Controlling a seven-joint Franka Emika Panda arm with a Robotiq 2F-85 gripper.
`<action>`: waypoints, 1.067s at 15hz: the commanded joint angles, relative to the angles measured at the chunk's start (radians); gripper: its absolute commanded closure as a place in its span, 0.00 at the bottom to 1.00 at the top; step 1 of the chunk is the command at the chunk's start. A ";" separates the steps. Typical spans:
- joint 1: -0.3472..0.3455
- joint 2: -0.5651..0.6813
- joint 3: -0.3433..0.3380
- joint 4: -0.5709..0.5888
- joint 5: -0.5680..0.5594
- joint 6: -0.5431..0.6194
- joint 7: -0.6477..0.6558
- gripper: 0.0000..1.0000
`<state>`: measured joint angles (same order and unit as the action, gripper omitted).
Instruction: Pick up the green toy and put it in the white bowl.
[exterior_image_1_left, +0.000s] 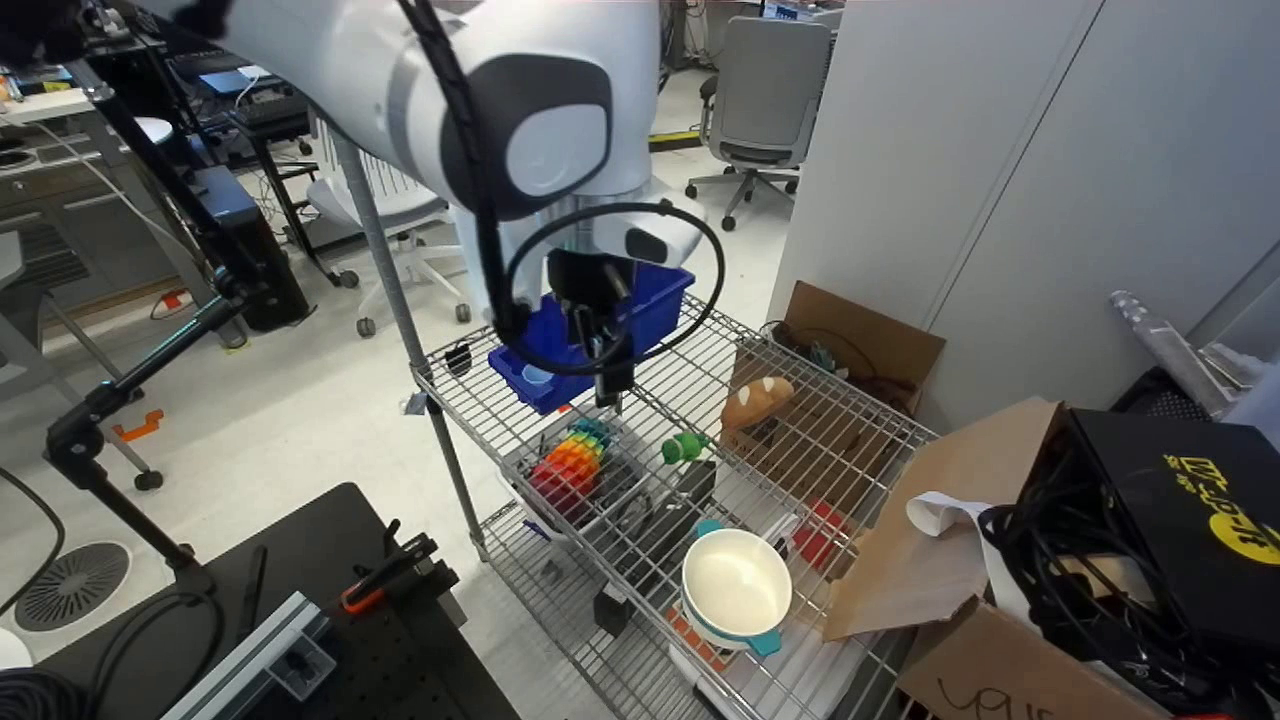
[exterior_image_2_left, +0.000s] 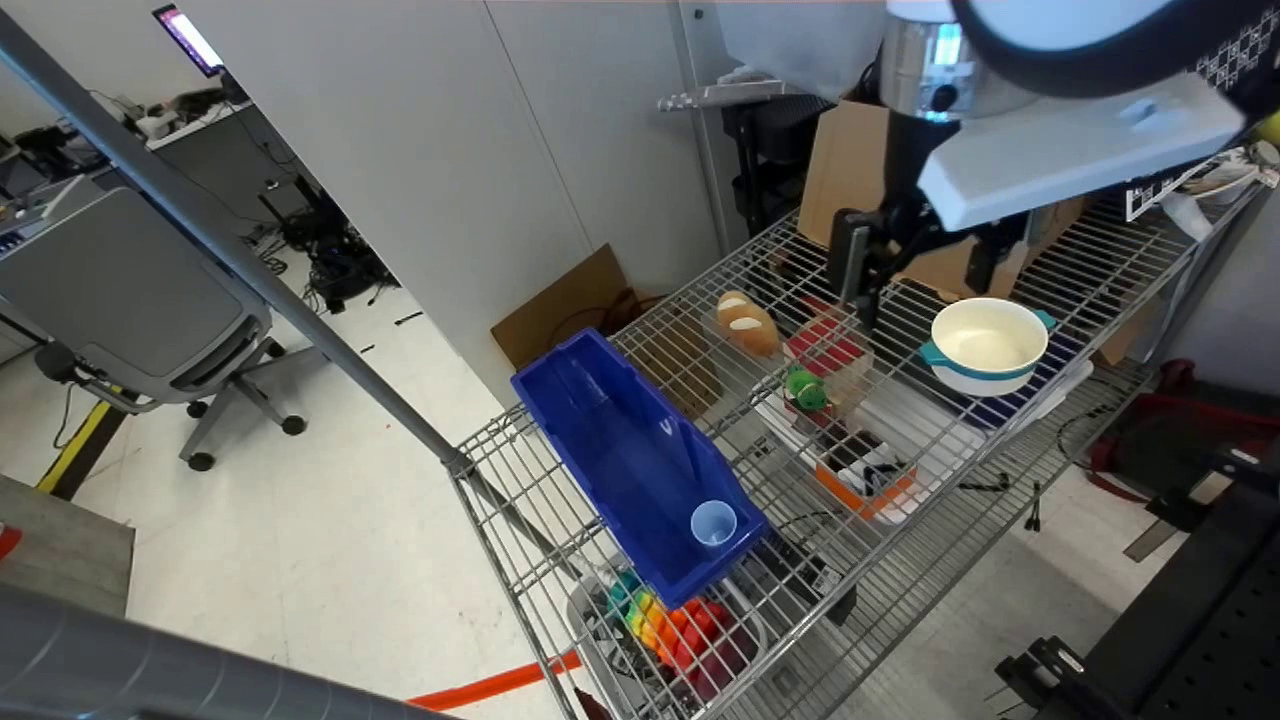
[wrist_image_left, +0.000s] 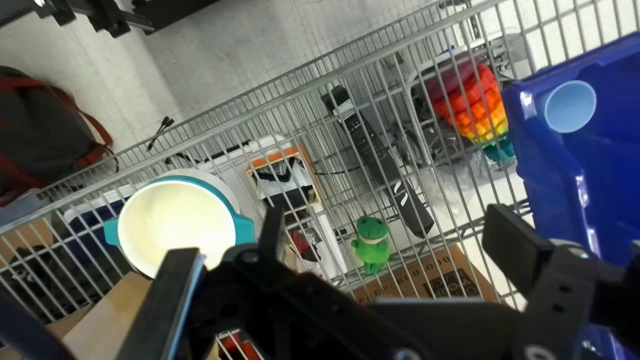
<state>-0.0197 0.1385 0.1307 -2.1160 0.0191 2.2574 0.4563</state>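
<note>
Wrist view: gripper (wrist_image_left: 385, 231) nearest, btm of frame, spread wide. Green toy (wrist_image_left: 372, 245), froglike, just R of & below ctr, on wire shelf (wrist_image_left: 450, 235), apart from gripper in both exterior views. White bowl (wrist_image_left: 177, 222) L of ctr, same shelf. Blue bin (wrist_image_left: 550, 165) at R edge w/ pale cup (wrist_image_left: 571, 107) in it. Under shelf, upper R: rainbow toy (wrist_image_left: 477, 102). Farther down, L edge: dark bag (wrist_image_left: 37, 117), red trim.

The wire shelf (wrist_image_left: 320, 89) carries the green toy (wrist_image_left: 372, 244), a brown loaf-shaped item (exterior_image_1_left: 757, 404) near the toy, and, on opposite sides of the toy, the white bowl (exterior_image_1_left: 735, 582) and blue bin (exterior_image_2_left: 625, 455).
</note>
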 joint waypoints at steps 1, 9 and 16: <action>0.051 0.241 -0.056 0.256 0.006 -0.029 0.025 0.00; 0.136 0.713 -0.141 0.699 -0.001 -0.056 0.007 0.00; 0.173 1.011 -0.203 1.044 -0.015 -0.140 0.023 0.00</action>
<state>0.1326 1.0321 -0.0370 -1.2623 0.0181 2.2010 0.4622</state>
